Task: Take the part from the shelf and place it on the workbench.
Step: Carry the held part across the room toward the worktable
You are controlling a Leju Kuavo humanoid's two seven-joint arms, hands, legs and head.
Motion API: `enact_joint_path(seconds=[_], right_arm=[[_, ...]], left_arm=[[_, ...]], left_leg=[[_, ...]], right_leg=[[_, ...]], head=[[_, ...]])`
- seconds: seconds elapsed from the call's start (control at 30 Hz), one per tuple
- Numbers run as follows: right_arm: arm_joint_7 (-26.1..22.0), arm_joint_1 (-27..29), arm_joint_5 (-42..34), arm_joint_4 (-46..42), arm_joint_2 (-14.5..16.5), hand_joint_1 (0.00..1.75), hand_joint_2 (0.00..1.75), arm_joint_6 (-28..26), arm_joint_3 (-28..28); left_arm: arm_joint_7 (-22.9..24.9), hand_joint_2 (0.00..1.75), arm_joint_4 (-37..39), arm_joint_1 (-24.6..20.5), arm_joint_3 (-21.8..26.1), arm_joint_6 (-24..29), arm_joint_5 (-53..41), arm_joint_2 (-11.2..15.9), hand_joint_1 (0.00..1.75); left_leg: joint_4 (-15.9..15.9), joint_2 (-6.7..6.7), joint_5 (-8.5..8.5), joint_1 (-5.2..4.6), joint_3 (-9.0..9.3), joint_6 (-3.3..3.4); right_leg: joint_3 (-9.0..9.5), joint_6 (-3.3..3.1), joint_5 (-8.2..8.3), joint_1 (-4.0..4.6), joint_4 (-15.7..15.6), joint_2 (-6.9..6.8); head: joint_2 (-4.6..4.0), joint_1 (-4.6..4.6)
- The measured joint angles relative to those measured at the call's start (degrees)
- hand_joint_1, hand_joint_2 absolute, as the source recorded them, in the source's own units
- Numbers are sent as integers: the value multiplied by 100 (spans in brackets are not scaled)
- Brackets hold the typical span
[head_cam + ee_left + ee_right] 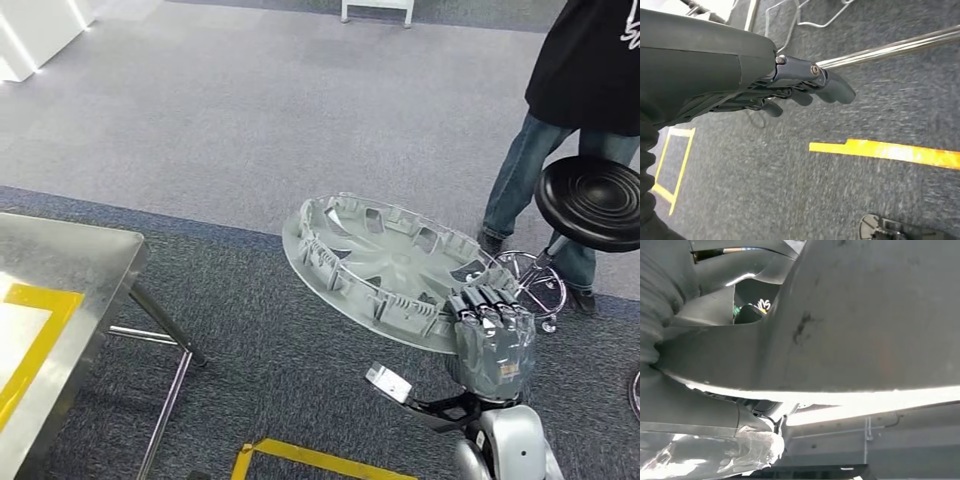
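The part is a large grey wheel cover (381,265), held tilted above the carpet with its ribbed inner side up. My right hand (490,330) grips its near right rim, grey fingers hooked over the edge. In the right wrist view the cover's smooth underside (866,315) looms close, with my right hand (711,445) below it. The steel workbench (83,275) stands at the left, with a yellow-bordered white mat on it. My left hand (806,87) hangs over the carpet, fingers loosely curled, holding nothing.
A person in jeans and a black top (573,80) stands at the far right beside a black round stool (592,200) with a chrome base. Yellow tape (317,460) marks the carpet near my feet. The workbench's chrome legs (162,330) slant outward.
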Motion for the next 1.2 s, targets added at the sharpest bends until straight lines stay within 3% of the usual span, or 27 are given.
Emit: enact_joint_path(seconds=[0.07, 0.13, 0.2, 0.23, 0.27, 0.3, 0.37, 0.43, 0.5, 0.53, 0.6, 0.67, 0.73, 0.77, 0.8, 0.87, 0.9, 0.97, 1.0, 1.03, 1.1, 1.17, 1.2], right_arm=[[7, -7, 11, 30, 7, 175, 175, 0, 1], [17, -9, 13, 51, 14, 175, 175, 0, -2], [22, -13, 13, 75, 15, 175, 175, 0, -4], [22, -15, 14, 92, 15, 175, 175, 0, -4], [22, -15, 15, 109, 15, 175, 175, 0, -4], [22, -15, 17, 124, 15, 175, 175, 0, -3], [22, -15, 23, 142, 15, 175, 175, 0, -1], [21, -19, 27, 153, 15, 175, 175, 0, 2], [20, -27, 28, 167, 15, 175, 175, 0, 3], [20, -33, 27, 174, 15, 175, 175, 0, 5], [20, -46, 27, 183, 15, 175, 175, 0, 8], [23, -52, 27, 191, 15, 175, 175, 0, 10], [45, -51, 34, 210, 15, 175, 175, 0, 14], [66, -50, 38, 220, 14, 175, 175, 0, 16], [90, -50, 42, 228, 14, 175, 175, 0, 19], [125, -59, 44, 235, 12, 175, 175, 0, 21], [135, -69, 44, 236, 11, 175, 175, -1, 21], [142, -84, 44, 243, 10, 175, 175, -1, 31], [146, -87, 44, 246, 10, 175, 175, -1, 38], [149, -86, 45, 251, 10, 175, 175, -1, 45], [161, -82, 51, 254, 10, 175, 175, 0, 50], [184, -80, 62, 260, 10, 175, 175, 0, 48], [199, -82, 68, 269, 10, 175, 175, 0, 48]], left_arm=[[26, 175, 1, 13, 0, -2, -2, 2, 0], [33, 175, 2, 5, 0, -5, -3, 9, 0], [41, 175, 2, -10, 0, -10, -3, 24, 0], [48, 175, 2, -12, 1, -13, -3, 32, 0], [56, 175, 2, -9, 1, -15, -3, 38, 0], [63, 175, 2, -4, 2, -18, -3, 42, 0], [71, 175, 2, -3, 3, -25, -4, 48, 0], [72, 175, 2, -26, 3, -44, -7, 50, 0], [72, 175, 2, -33, 3, -64, -9, 46, 0], [72, 175, 2, -28, 4, -69, -9, 43, 0], [72, 175, 2, -31, 4, -73, -8, 36, 0], [72, 175, 2, -48, 4, -73, -8, 25, 0], [72, 175, 2, -50, 4, -81, -7, 19, 0], [72, 175, 2, -43, 4, -86, -6, 19, 0], [72, 175, 2, -36, 5, -91, -4, 17, 0], [72, 175, 2, -26, 7, -95, -1, 10, 0], [72, 175, 2, -27, 8, -95, 0, 6, 0], [72, 175, 2, -23, 11, -94, 3, 4, 0], [72, 175, 2, -16, 16, -93, 3, 7, 0], [72, 175, 2, -6, 21, -93, 4, 10, 0], [74, 175, 2, 3, 30, -92, 5, 18, 0], [78, 175, 2, -11, 34, -89, 7, 27, 0], [81, 175, 2, -19, 36, -87, 8, 33, 0]], left_leg=[[156, 209, -114, -16, -75, -58], [723, 600, -433, -24, -348, -117], [1407, 757, -706, 2, -697, -167], [1549, 779, -707, 13, -772, -181], [1478, 796, -603, 20, -737, -188], [1201, 833, -418, 21, -591, -184], [438, 1105, -91, -23, -182, -136], [28, 1331, -19, -79, 20, -53], [-10, 1248, -48, -95, 15, 23], [-25, 1166, -42, -85, 21, 53], [-56, 1017, -29, -53, 49, 117], [-61, 870, -28, -37, 59, 162], [-59, 696, -30, -38, 67, 178], [-58, 601, -32, -38, 77, 178], [-57, 508, -35, -37, 92, 174], [-44, 333, -50, -41, 113, 146], [-27, 263, -57, -42, 103, 125], [-4, 140, -49, -28, 50, 64], [-1, 80, -41, -12, 28, 33], [12, 101, -53, -8, 14, 2], [239, 384, -213, -25, -92, -55], [878, 708, -545, -24, -405, -106], [1242, 757, -689, -13, -590, -126]], right_leg=[[45, -60, 19, -12, -58, -150], [79, -113, 16, -5, -93, -319], [89, -134, -5, 8, -93, -498], [97, -134, -18, 11, -92, -586], [108, -128, -32, 12, -91, -665], [128, -119, -47, 13, -91, -739], [171, -76, -88, 34, -85, -869], [193, -21, -128, 71, -74, -990], [222, 32, -162, 88, -80, -1134], [228, 63, -202, 80, -56, -1108], [103, 109, -405, 52, 241, -816], [-284, 126, -736, 34, 977, -477], [-642, 132, -870, 35, 1561, -389], [-687, 130, -772, 34, 1565, -377], [-617, 120, -573, 31, 1339, -357], [-309, 96, -141, 8, 593, -167], [-161, 86, -32, -8, 277, -48], [-32, 71, -23, -17, 31, 91], [-10, 58, -31, -13, 4, 43], [1, 35, -24, -11, -4, -19], [40, -31, -19, -17, -43, -166], [70, -89, -40, -7, -60, -335], [78, -103, -53, -1, -58, -423]], head=[[0, -37], [0, -79], [0, -87], [0, -91], [0, -91], [0, -91], [0, -92], [0, -86], [0, -80], [0, -73], [0, -42], [0, -2], [0, 11], [0, 14], [0, 14], [0, 18], [0, 18], [0, 19], [0, 16], [0, 17], [0, -16], [0, -50], [0, -53]])
